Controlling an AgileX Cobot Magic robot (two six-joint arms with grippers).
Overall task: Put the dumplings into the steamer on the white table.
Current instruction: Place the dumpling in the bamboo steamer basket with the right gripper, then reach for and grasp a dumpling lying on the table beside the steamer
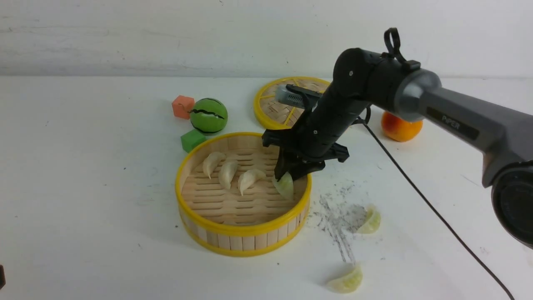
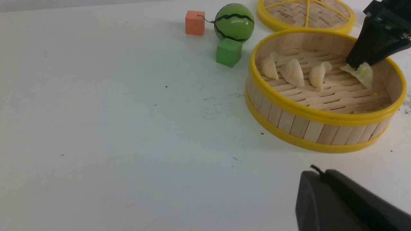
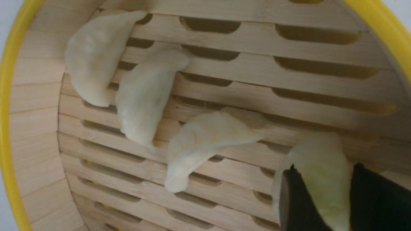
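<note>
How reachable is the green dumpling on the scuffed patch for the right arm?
Probably yes: that dumpling lies uncovered on the white table beside the right hand, though another green dumpling sits between its jaws.

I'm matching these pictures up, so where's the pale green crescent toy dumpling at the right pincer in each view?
Front view: pale green crescent toy dumpling inside the round yellow-rimmed bamboo steamer, near its right wall, at the right pincer.
Left wrist view: dumpling in the steamer, under the pincer.
Right wrist view: dumpling between the pincer's black fingers.
Shared landmark: three cream-white dumplings alongside it.
</note>
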